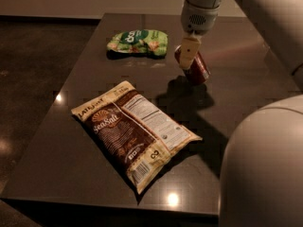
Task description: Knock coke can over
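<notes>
The coke can (198,70), dark red, is just above the dark table (85,98) at the back right. It is tilted steeply, its top end pointing to the back left and its other end to the front right. My gripper (188,55) hangs down from the white arm (201,8) and is right at the can's upper end, covering part of it.
A green snack bag (138,42) lies at the back of the table, left of the can. A large brown sea-salt chip bag (134,131) lies in the middle front. My white robot body (265,169) fills the lower right corner.
</notes>
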`<state>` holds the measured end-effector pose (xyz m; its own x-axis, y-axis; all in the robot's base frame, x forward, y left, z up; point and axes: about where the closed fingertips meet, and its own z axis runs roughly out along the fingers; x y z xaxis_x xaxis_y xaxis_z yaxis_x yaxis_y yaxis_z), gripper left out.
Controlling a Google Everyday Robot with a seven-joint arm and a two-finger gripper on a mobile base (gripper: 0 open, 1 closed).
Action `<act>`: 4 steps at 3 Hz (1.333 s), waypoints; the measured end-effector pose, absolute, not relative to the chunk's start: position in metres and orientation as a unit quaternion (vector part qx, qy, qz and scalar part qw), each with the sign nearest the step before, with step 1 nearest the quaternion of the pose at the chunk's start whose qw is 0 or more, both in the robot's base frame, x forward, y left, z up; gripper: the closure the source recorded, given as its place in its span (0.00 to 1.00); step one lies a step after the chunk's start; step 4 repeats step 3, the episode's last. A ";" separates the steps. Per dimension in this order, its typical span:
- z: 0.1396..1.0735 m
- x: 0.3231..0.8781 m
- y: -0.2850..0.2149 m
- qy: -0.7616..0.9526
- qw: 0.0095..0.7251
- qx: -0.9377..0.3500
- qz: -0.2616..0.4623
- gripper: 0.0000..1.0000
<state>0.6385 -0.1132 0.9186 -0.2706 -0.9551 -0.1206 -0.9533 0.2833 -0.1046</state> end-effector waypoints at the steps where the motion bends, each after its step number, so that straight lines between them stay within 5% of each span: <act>1: 0.908 0.638 -0.110 0.791 0.065 -0.608 -0.008 0.18; 2: 0.897 0.644 -0.104 0.784 0.067 -0.617 -0.009 0.00; 4: 0.896 0.650 -0.101 0.783 0.078 -0.617 -0.012 0.00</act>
